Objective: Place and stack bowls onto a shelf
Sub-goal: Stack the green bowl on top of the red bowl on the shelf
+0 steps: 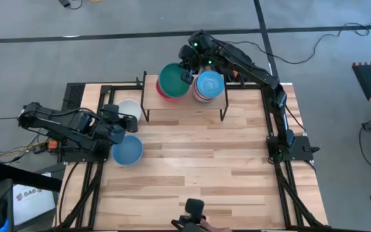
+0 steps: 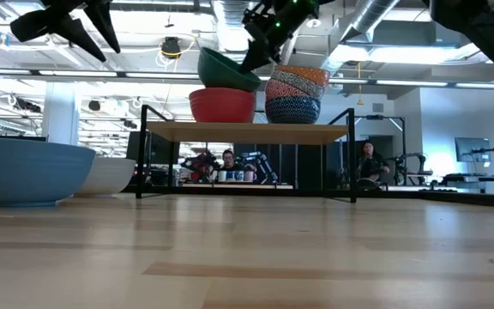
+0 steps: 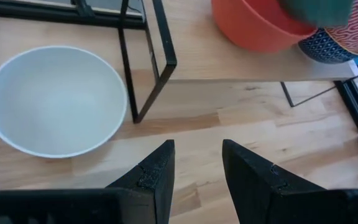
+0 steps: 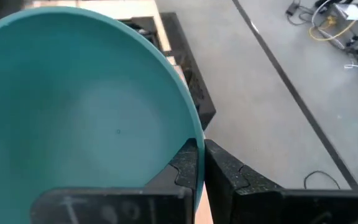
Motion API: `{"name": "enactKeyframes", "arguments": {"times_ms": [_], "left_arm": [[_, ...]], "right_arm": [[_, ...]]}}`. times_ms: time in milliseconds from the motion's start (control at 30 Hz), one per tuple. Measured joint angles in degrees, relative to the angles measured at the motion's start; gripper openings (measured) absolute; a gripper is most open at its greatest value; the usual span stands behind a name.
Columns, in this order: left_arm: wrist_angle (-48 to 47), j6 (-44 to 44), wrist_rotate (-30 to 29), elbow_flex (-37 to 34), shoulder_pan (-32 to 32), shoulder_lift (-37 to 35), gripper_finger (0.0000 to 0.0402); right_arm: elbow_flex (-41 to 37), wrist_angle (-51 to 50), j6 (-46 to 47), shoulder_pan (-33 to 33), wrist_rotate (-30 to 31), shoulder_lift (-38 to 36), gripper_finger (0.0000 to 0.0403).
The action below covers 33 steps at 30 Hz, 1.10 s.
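Observation:
On the shelf (image 2: 247, 131) at the table's far edge stands a red bowl (image 2: 221, 105), and beside it a stack of patterned bowls (image 2: 296, 94). A green bowl (image 2: 228, 70) sits tilted on top of the red one, with my right gripper (image 1: 187, 76) shut on its rim. My left gripper (image 3: 197, 155) hovers open over the table's left part with nothing between its fingers. Ahead of it a white bowl (image 3: 55, 99) rests base down on the tabletop next to the shelf's left leg. A light blue bowl (image 1: 127, 151) stands just nearer. My right gripper pinches the green bowl's rim (image 4: 194, 134) on the side toward the patterned stack, one finger (image 4: 182, 165) inside the bowl and one outside. The fingers slant down from the far right. The bowl is tilted, and its underside (image 2: 230, 86) appears to rest in the red bowl.
Black frame rails (image 1: 85, 87) run along the table's left, right and far edges. The shelf's thin black legs (image 3: 148, 68) stand close to the white bowl. Bare wood (image 1: 192, 154) fills the table's middle and near part. A camera mount (image 1: 194, 209) sits at the near edge.

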Motion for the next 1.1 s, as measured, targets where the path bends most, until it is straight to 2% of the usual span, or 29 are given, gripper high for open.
{"name": "enactKeyframes", "arguments": {"times_ms": [333, 867, 1033, 1100], "left_arm": [[1.76, 0.47, 2.39, 0.00, -0.07, 1.35, 0.0119], [1.81, 0.96, 2.88, 0.00, -0.07, 1.74, 0.0119], [1.81, 0.96, 2.86, 0.00, -0.07, 1.74, 0.0119], [1.81, 0.96, 2.86, 0.00, -0.07, 1.74, 0.0119]], "right_arm": [[-0.10, 1.84, -0.16, 0.61, -0.13, -0.11, 0.0052], [-0.10, 2.84, 0.98, -0.39, -1.45, -0.11, 0.0145], [0.03, 4.24, 0.94, -0.60, -1.74, 0.83, 0.0155], [-0.12, 4.23, 1.41, -0.87, -3.63, 1.78, 0.0153]]}}
